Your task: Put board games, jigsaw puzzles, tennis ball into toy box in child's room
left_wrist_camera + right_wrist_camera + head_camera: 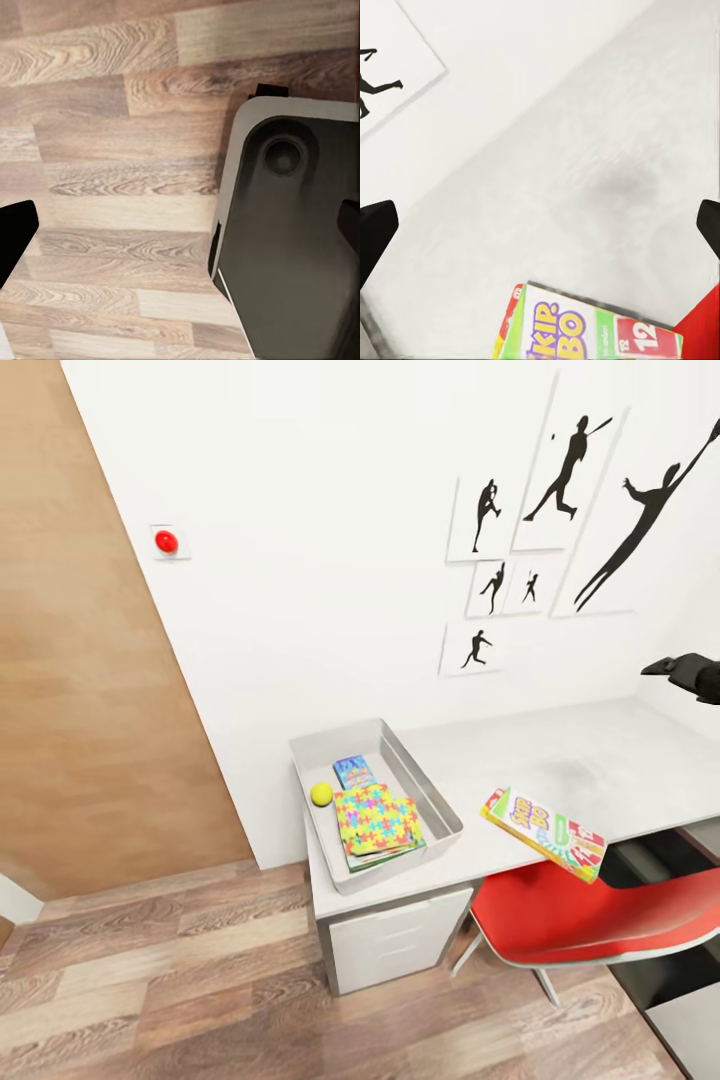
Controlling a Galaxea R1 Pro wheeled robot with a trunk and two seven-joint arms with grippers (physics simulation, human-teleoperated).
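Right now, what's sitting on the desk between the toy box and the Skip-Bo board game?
Nothing: in the head view, only bare grey table top separates the toy box from the Skip-Bo board game.

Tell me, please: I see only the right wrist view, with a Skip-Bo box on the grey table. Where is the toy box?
Observer: In the head view the toy box stands at the left end of the table, apart from the Skip-Bo game.
Operator: What is already inside it?
Observer: A jigsaw puzzle, the tennis ball and a blue board game.
Operator: Does the Skip-Bo game lie flat?
Observer: No, it looks tilted, with one end past the table's front edge, above the red chair.
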